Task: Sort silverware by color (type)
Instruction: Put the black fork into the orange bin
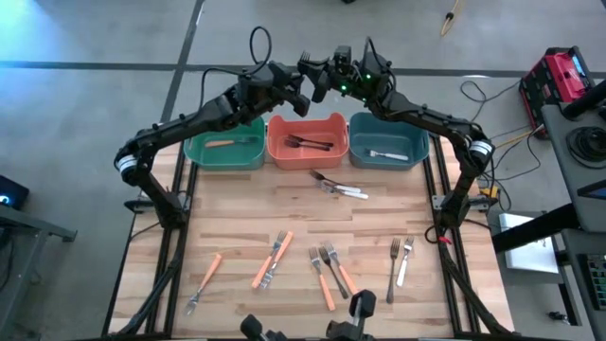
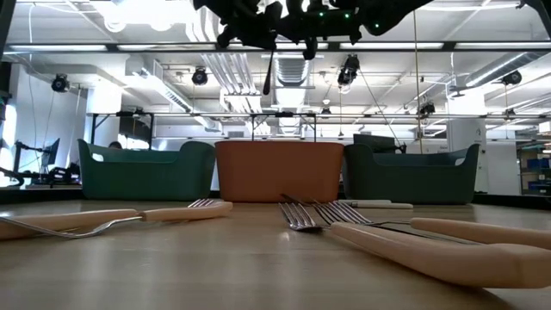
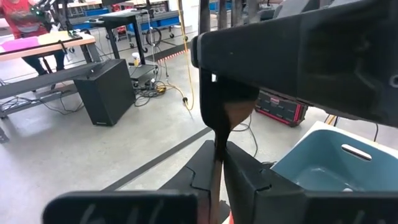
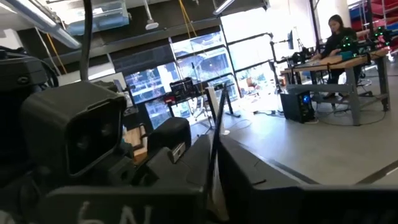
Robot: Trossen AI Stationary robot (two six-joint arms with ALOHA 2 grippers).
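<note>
Here both grippers, left (image 1: 305, 95) and right (image 1: 322, 87), pinch one thin dark-handled fork (image 3: 219, 134) above the smooth orange plastic bin (image 1: 307, 150).

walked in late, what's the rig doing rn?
Sorting forks by handle color into three bins. Both arms are raised above the orange bin, the left gripper and right gripper close together, both jaws shut on one dark-handled fork hanging between them, apparently a handover. About a dozen forks remain on the table.

Matt wood table (image 1: 284, 213), plastic-handled forks (image 1: 327, 268)
</note>
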